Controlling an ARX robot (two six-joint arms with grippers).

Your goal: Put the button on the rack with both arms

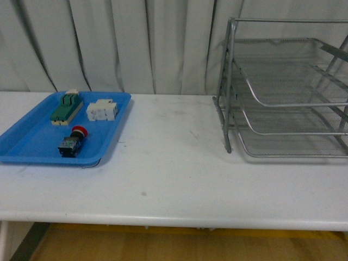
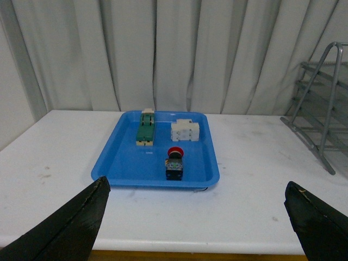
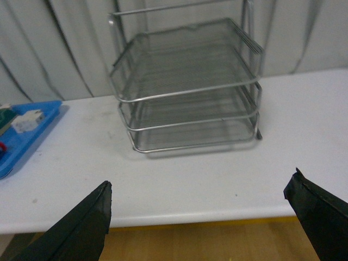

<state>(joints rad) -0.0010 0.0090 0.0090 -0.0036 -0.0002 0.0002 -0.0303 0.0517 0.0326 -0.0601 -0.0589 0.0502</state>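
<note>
Button [image 1: 73,142] in blue tray [image 1: 27,145]; only wrist views show left gripper [image 2: 197,186], right gripper [image 3: 201,180], both spread wide.

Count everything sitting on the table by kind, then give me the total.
Blue tray: 1
Red-capped button: 1
Green-topped switch block: 1
White terminal block: 1
Wire rack: 1
Total: 5
</note>
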